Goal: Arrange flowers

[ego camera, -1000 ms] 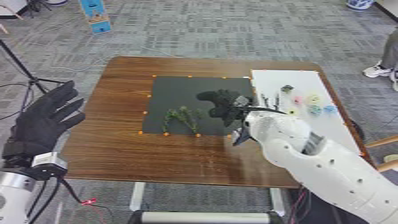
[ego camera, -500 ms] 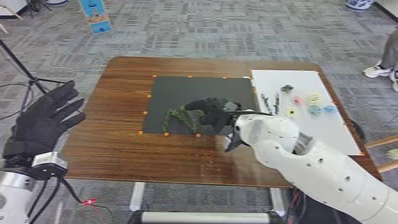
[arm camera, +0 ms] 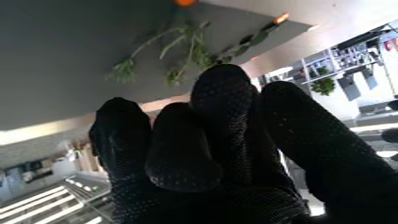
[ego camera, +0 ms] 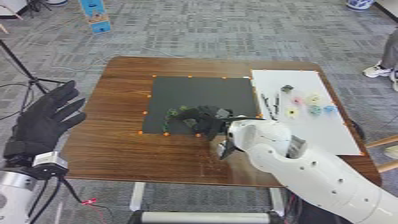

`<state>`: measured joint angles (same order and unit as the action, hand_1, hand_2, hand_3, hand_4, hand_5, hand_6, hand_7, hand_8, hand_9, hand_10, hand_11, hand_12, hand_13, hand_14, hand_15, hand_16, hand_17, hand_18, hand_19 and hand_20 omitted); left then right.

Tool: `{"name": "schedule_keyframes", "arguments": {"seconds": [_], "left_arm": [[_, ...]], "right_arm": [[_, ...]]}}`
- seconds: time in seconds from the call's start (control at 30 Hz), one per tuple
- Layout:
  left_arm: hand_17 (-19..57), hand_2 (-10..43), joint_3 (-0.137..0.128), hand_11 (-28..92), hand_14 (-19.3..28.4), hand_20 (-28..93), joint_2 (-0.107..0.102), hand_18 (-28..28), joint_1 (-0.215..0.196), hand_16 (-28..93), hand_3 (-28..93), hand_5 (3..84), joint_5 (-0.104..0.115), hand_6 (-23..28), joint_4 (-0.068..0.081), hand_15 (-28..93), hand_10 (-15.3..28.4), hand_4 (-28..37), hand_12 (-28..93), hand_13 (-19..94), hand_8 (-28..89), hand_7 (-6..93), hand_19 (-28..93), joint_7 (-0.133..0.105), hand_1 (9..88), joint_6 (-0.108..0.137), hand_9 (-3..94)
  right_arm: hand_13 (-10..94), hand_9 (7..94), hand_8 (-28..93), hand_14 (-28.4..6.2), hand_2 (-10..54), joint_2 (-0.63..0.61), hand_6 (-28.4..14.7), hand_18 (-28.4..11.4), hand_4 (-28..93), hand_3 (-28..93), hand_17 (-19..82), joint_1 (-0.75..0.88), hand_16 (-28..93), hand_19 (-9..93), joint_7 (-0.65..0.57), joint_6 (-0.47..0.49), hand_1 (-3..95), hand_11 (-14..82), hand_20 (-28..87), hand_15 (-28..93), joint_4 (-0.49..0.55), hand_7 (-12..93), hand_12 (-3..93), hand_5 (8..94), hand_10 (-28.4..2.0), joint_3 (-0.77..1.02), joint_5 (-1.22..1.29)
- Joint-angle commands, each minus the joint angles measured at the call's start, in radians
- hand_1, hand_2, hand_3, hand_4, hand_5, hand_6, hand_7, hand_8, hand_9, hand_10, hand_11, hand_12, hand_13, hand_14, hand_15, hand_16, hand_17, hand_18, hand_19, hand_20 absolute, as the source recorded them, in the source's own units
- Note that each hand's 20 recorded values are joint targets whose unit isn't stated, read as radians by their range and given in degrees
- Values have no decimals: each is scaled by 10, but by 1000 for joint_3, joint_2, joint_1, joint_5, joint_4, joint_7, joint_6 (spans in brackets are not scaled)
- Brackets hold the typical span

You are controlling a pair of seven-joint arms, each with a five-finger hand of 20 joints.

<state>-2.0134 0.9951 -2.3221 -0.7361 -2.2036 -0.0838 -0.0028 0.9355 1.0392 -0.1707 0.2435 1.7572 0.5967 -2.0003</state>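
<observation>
"What's on the bench [ego camera: 107, 120]?"
"A white sheet [ego camera: 324, 135] on the right, a black sheet [ego camera: 204, 90] beside it."
"And the hands?"
"Left hand [ego camera: 40, 122] raised by the bench's left edge, fingers straight and spread. Right hand [ego camera: 211, 116] over the near part of the black sheet, fingers mostly curled, only narrow gaps between."
"The greens?"
"Greens [arm camera: 125, 67] lie on the black sheet, partly behind the right hand. Can't tell if they touch."
"Flowers?"
"Flowers [ego camera: 314, 99], pink, yellow and blue, on the white sheet."
</observation>
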Motion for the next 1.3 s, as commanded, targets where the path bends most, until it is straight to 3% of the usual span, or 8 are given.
{"name": "schedule_keyframes", "arguments": {"seconds": [0.03, 0.6, 1.3], "left_arm": [[-128, -85, 5, 168, 127, 69, 1, 220, 2, 39, 667, 238, 7, 22, 0, 149, 95, -283, 152, 175, -98, 184, 386, 9, 214, 1, 195], [-129, -83, 15, 170, 128, 70, -2, 220, 12, 39, 669, 239, 8, 23, 7, 148, 95, -283, 151, 176, -98, 182, 386, 11, 214, 0, 195], [-129, -80, 15, 171, 127, 69, 5, 220, 0, 39, 674, 238, 8, 22, 1, 148, 96, -283, 152, 177, -99, 185, 387, 11, 211, -2, 195]], "right_arm": [[774, 780, -105, -84, 170, 27, 2, -234, -45, 919, 499, -27, 370, 932, -21, -16, 233, 579, 689, 844, -16, 112, 403, 338, -118, -14, -22], [780, 783, -100, -81, 170, 57, -3, -231, -45, 917, 506, -68, 370, 932, -70, -23, 228, 581, 689, 843, -52, 104, 399, 318, -118, -66, -57], [792, 794, -102, -77, 176, 59, -13, -231, -38, 912, 522, -75, 374, 932, -152, 24, 215, 604, 696, 841, -81, 106, 356, 331, -116, -70, -91]]}}
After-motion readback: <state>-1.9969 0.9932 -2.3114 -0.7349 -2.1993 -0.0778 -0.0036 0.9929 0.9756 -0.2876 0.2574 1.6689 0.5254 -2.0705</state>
